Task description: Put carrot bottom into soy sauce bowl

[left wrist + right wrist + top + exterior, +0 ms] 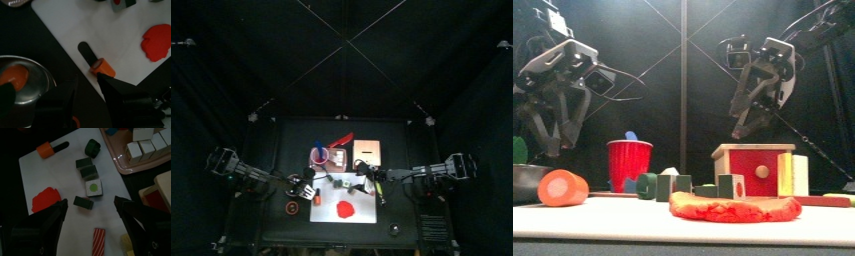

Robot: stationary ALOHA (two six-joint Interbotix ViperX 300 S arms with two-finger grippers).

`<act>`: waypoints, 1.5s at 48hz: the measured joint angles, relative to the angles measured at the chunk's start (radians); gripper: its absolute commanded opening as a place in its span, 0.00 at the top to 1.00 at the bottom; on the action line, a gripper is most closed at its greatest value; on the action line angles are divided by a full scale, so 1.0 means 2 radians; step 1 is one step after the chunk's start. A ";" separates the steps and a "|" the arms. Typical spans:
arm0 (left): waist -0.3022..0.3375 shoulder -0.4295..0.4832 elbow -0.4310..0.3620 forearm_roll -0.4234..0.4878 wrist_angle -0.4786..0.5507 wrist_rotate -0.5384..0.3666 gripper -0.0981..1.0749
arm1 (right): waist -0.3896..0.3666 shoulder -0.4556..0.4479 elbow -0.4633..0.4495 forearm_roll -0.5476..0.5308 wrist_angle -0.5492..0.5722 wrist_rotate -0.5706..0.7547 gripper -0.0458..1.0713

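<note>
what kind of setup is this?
Looks like a curtained robot test pen with toy food, not a real kitchen: black curtains all round, a small black table, and play pieces such as the red cup and carrot piece.

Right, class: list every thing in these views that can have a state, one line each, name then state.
Left black gripper: open, empty, above the metal bowl.
Right black gripper: open, empty, above the green blocks.
Round metal bowl: upright, orange inside.
Orange carrot piece with dark end: lying at the white mat's edge, ungripped.
Red plastic cup: upright.
Flat red dough: lying on the mat.
</note>
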State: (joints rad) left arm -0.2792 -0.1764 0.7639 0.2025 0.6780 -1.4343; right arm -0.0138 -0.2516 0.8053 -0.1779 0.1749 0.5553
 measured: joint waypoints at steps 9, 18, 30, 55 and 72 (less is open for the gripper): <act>-0.008 0.063 -0.062 -0.031 0.058 0.002 0.25 | 0.001 0.001 0.002 0.001 -0.001 0.001 0.04; -0.008 0.102 -0.110 -0.032 0.079 -0.001 0.15 | 0.001 0.001 0.002 0.001 0.000 0.000 0.04; -0.008 0.129 -0.133 -0.054 0.093 -0.036 0.10 | 0.002 0.001 0.011 -0.002 -0.005 0.000 0.04; -0.008 0.185 -0.142 -0.056 0.088 -0.081 0.21 | 0.002 0.000 0.026 -0.006 -0.005 0.000 0.04; -0.006 0.166 -0.139 -0.040 0.094 -0.074 0.34 | 0.002 -0.001 0.026 -0.006 -0.005 0.000 0.04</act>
State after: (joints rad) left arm -0.2915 0.1565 0.4863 0.1227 0.8667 -1.5815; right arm -0.0107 -0.2531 0.8575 -0.1902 0.1641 0.5553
